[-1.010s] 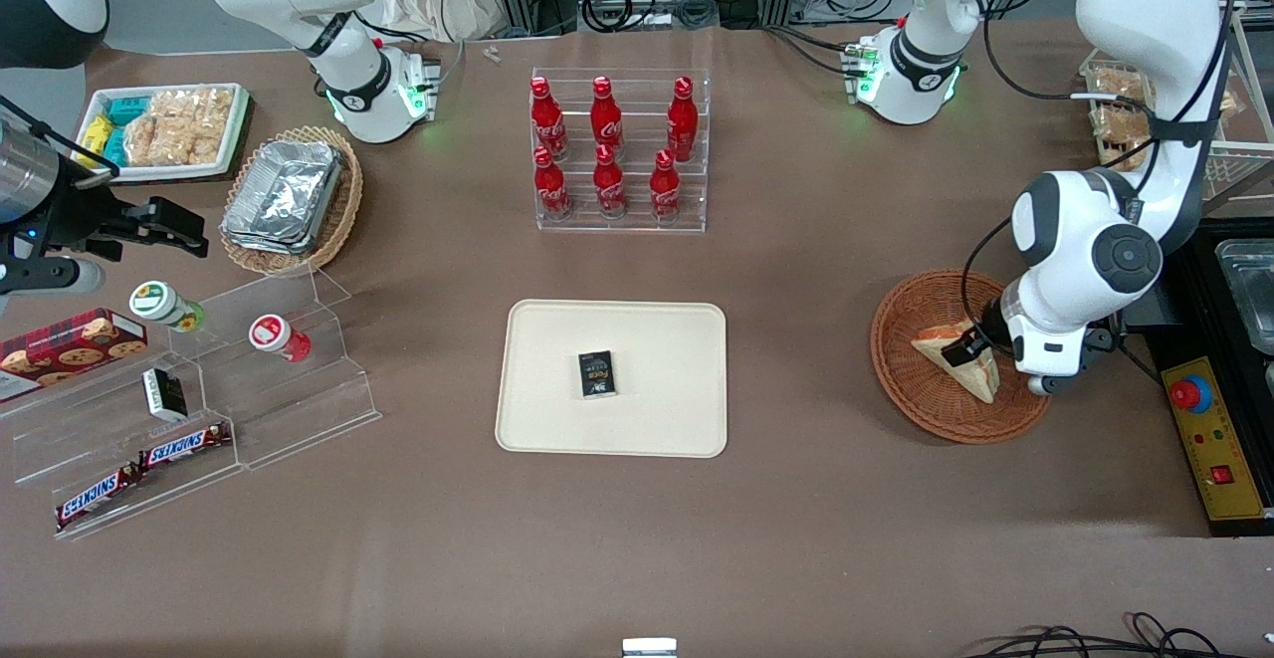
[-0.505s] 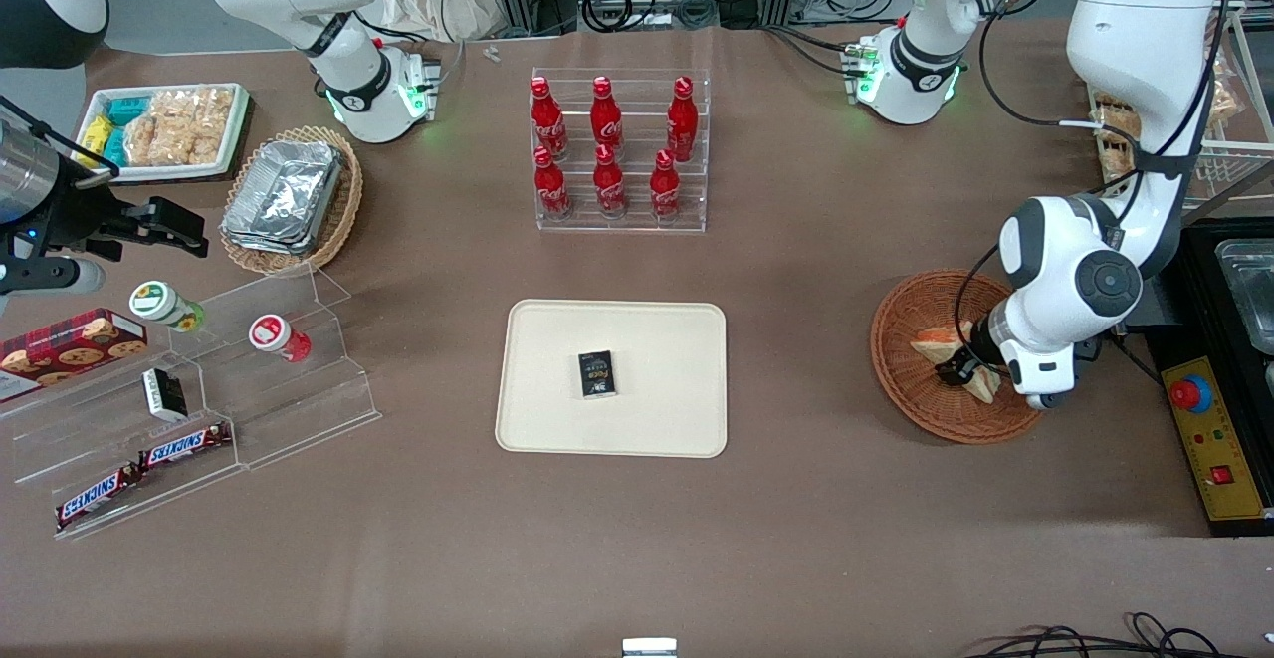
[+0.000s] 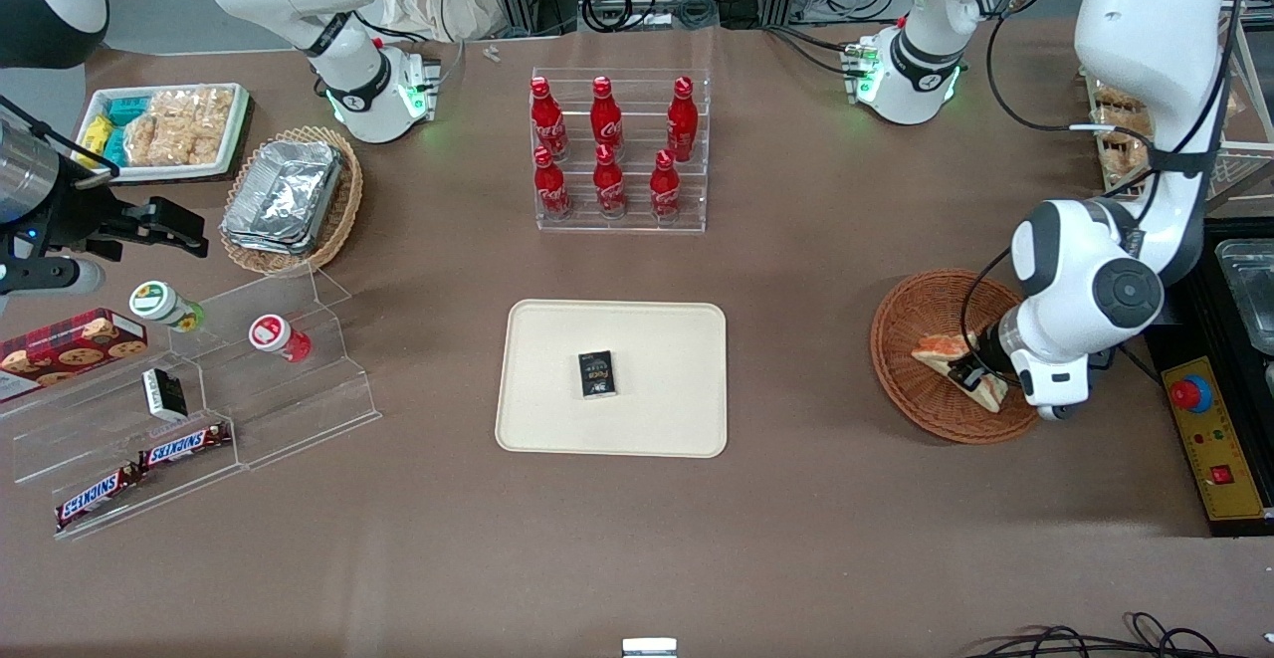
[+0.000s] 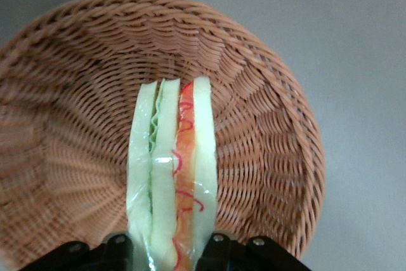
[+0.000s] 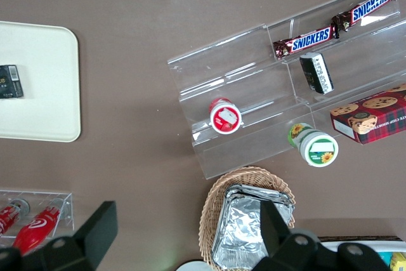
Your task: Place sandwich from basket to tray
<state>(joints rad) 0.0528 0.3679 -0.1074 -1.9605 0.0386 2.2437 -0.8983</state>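
Note:
The sandwich (image 3: 946, 351), a pale wedge with red and green filling, is held on its edge over the round reddish-brown basket (image 3: 896, 339). My left gripper (image 3: 970, 371) is shut on it, one finger (image 4: 117, 247) pressing each bread face. The wrist view shows the sandwich (image 4: 172, 157) running out from the gripper (image 4: 170, 253) across the basket (image 4: 266, 125). I cannot tell whether it still touches the weave. The cream tray (image 3: 557, 339) lies at mid-table, toward the parked arm's end from the basket.
A small black packet (image 3: 596, 374) lies in the middle of the tray. A clear rack of red bottles (image 3: 617, 150) stands farther from the front camera than the tray. A control box with a red button (image 3: 1191, 394) sits beside the basket.
The sandwich already stood on edge; now it stands much the same, between the fingers. The wrist swung slightly toward the parked arm's end and back.

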